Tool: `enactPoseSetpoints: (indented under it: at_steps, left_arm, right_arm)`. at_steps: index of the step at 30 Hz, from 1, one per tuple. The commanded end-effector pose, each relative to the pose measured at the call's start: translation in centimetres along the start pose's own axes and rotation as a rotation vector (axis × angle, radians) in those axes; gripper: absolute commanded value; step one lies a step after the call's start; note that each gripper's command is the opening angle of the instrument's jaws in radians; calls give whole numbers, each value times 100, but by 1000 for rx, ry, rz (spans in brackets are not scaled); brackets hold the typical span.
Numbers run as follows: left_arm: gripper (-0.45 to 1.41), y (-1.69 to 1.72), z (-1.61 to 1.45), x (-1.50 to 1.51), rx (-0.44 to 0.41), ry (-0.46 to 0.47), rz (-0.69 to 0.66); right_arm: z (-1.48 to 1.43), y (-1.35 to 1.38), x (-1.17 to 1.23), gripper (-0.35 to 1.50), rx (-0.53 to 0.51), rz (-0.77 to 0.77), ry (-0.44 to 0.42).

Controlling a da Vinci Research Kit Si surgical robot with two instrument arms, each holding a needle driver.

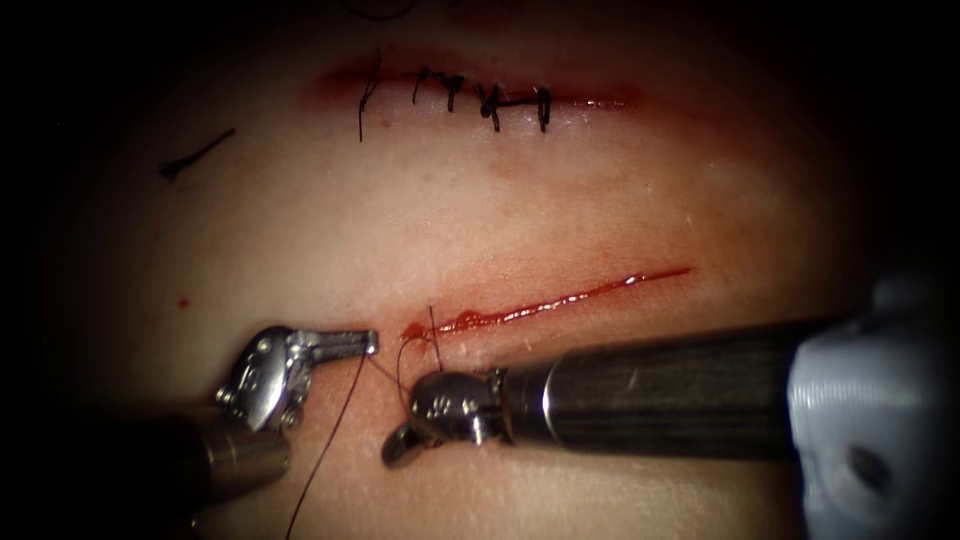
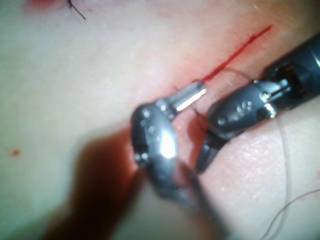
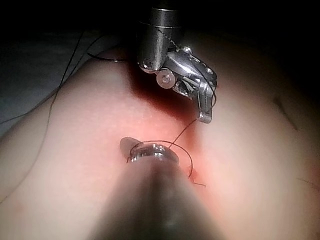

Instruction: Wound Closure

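Note:
The open cut (image 1: pixel 545 300) is a red line across the tissue (image 1: pixel 300 230). My left tool (image 1: pixel 368 343) lies just left of the cut's left end, jaws shut on the dark thread (image 1: pixel 330 440) at their tips (image 3: pixel 205 117). From there the thread trails down toward the front edge, and a loop of thread (image 1: pixel 402 365) curves round to my right tool (image 1: pixel 397 450). The right tool sits just below the cut's left end, jaws pointing down and left, slightly open (image 2: pixel 204 159) with nothing between them. A short thread end (image 1: pixel 432 325) stands up at the cut's left end.
A second cut (image 1: pixel 470 95) farther back is closed with several dark stitches. A loose cut end of thread (image 1: pixel 195 157) lies at the far left. Red fluid (image 1: pixel 470 320) pools along the open cut. The right tool's dark shaft (image 1: pixel 680 400) crosses the lower right.

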Motion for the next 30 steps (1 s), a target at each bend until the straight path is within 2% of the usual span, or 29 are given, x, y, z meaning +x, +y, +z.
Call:
enactPoseSetpoints:
  at_steps: [1,8,9,12,18,30]
  left_arm:
    - [-45,0,2,-9,-2,1,-4]
    - [-45,5,1,-9,-3,0,-4]
    - [-45,7,1,-9,-3,0,-4]
    - [-45,11,1,-9,-3,0,-3]
    - [-45,26,-4,-12,-9,-1,-6]
    - [-45,77,-8,-30,-27,-32,-36]
  right_arm:
    - [3,2,1,-35,-8,-2,5]
    - [-40,19,-6,-35,-106,60,77]
    - [-47,23,-9,-35,-118,88,115]
    - [-50,30,-15,-35,-133,120,158]
    - [-50,40,-25,-35,-150,150,185]
    - [-69,67,-40,-35,-187,204,272]
